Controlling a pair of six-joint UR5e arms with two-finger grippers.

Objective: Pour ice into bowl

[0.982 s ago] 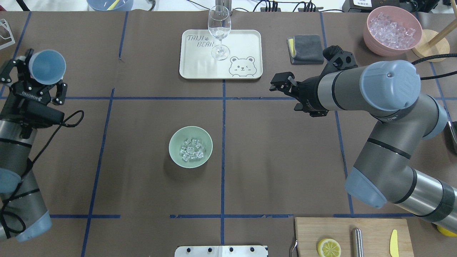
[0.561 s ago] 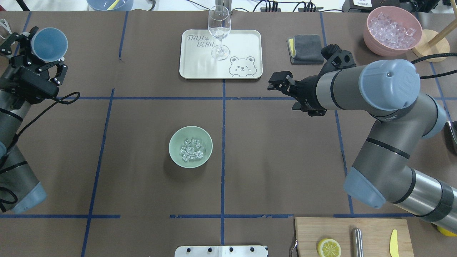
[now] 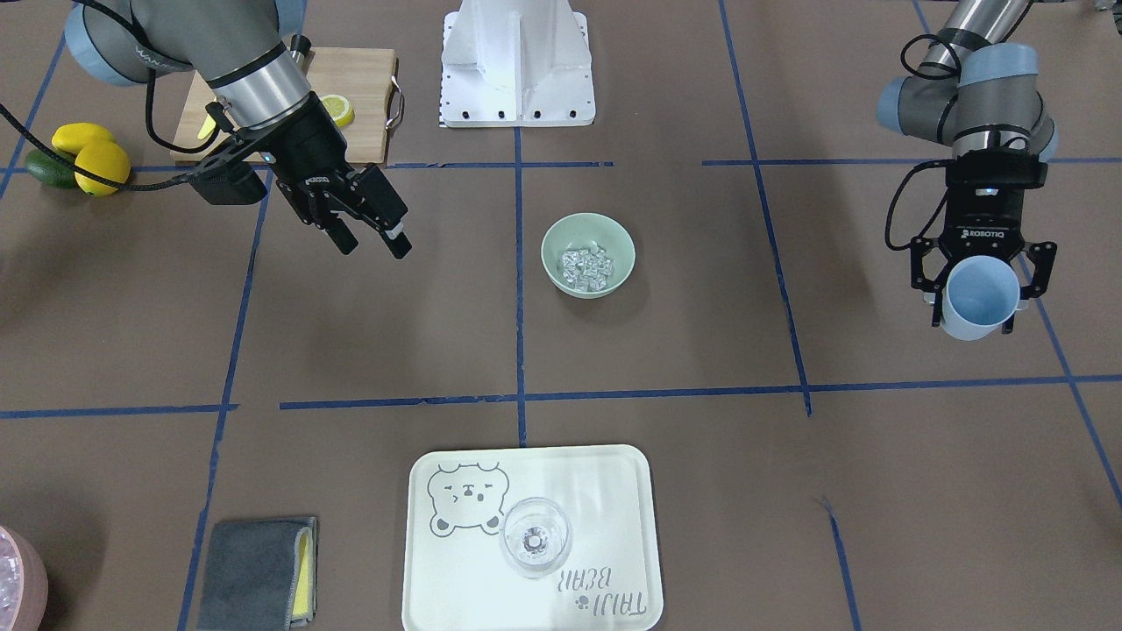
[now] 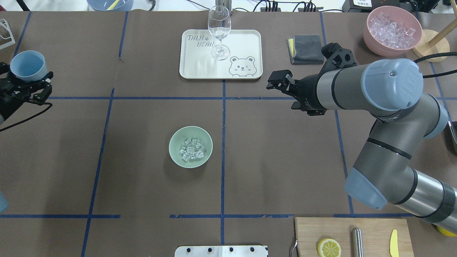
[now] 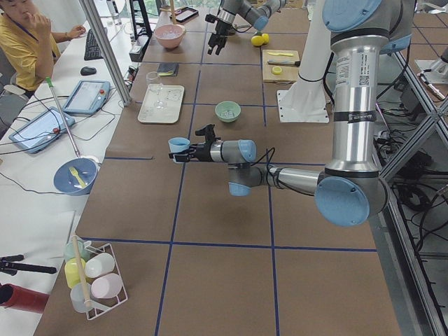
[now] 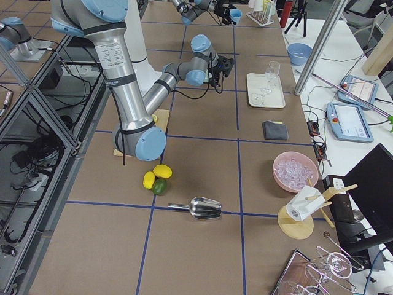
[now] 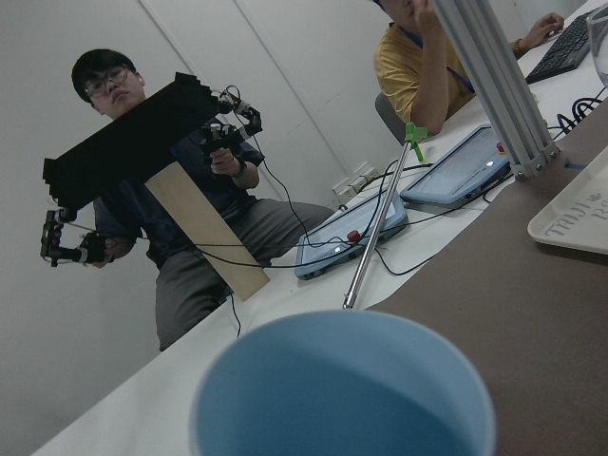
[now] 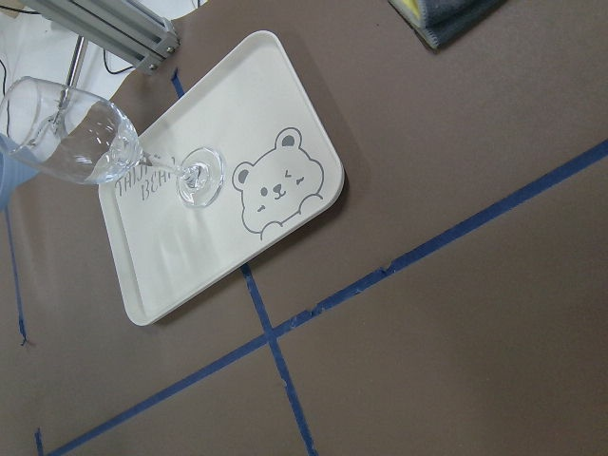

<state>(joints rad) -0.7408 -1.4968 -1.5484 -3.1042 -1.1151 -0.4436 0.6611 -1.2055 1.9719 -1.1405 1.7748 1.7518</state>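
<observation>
The pale green bowl point(image 4: 176, 142) point(image 3: 561, 240) stands near the table's middle with a small heap of clear ice point(image 4: 191, 150) point(image 3: 586, 264) inside it. Far off at the table's left edge, my left gripper point(image 4: 27, 77) point(image 3: 980, 282) is shut on a light blue cup point(image 4: 28, 65) point(image 3: 976, 300) point(image 5: 179, 144), held upright above the table. The left wrist view looks into the cup point(image 7: 342, 399), which appears empty. My right gripper point(image 3: 372, 241) point(image 4: 277, 82) hovers open and empty to the right of the bowl, near the tray.
A white bear tray point(image 4: 242, 43) point(image 8: 285, 104) carries a wine glass point(image 4: 219, 32) point(image 8: 71, 142) at the back. A grey cloth point(image 4: 305, 49), a pink bowl of icy pieces point(image 4: 373, 41) and a cutting board point(image 4: 310, 232) with a lemon slice lie on the right. People sit beyond the back edge.
My left arm has swung the blue cup outward to the table's left edge, and it now sits more upright. The right arm has barely shifted.
</observation>
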